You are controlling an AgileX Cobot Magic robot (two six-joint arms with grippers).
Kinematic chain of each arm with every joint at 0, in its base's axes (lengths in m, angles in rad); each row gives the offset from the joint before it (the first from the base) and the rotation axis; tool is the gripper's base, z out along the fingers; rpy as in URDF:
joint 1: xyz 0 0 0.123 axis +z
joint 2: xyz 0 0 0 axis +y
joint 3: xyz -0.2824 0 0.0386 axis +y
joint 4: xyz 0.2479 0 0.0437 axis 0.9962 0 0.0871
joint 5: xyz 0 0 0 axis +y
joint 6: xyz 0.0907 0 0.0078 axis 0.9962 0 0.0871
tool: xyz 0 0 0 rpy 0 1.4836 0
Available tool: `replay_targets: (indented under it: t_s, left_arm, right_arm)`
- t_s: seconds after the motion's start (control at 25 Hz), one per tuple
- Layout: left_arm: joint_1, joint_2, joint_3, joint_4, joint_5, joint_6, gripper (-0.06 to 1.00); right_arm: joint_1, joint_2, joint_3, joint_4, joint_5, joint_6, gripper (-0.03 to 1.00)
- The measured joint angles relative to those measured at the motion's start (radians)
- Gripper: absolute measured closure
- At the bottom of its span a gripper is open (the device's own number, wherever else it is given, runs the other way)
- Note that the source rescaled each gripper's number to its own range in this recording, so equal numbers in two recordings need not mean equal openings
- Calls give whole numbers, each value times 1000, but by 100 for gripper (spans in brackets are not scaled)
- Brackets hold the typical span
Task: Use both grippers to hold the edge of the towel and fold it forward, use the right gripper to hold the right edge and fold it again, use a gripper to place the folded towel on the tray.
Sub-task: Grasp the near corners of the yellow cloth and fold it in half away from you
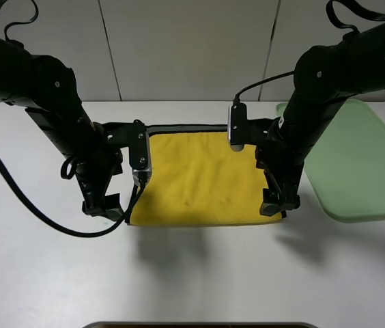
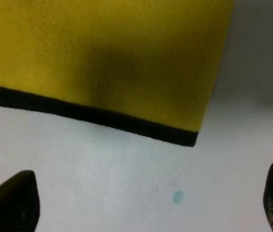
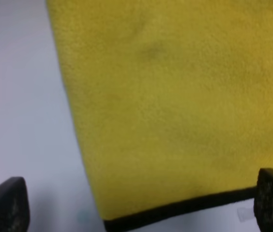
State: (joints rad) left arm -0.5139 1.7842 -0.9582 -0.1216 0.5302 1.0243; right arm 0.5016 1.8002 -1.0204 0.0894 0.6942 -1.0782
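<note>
Now, the towel lies yellow side up in the middle of the table, between the two arms. The tray sits off to the right, clear of the cloth. The left gripper is down at the towel's near left corner, and the right gripper is at the near right corner. From the left wrist, the jaws are spread wide with nothing between them. Both fingers hang over bare table, and the black edge and its corner lie just beyond the tips, untouched. From the right wrist, the jaws are just as wide and nothing is gripped. One finger is over the table beside the towel, the other is at the edge, and the corner sits between them. Whether that second finger touches the trim, can't tell.
</note>
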Motion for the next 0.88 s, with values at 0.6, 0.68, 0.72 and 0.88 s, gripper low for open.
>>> replay_targets:
  t_s: [0.6,0.68,0.72,0.88]
  left_arm:
    - [0,0,0,0,-7,1,5]
    - [0,0,0,0,-7,1,5]
    - [0,0,0,0,-8,1,5]
    - [0,0,0,0,-8,1,5]
  right_arm:
    - [1,0,161,-30,-185,-99,-3]
    - [1,0,161,-39,-202,-99,-3]
    - [1,0,161,-42,-208,-99,-3]
    - [1,28,161,-46,-219,-99,-3]
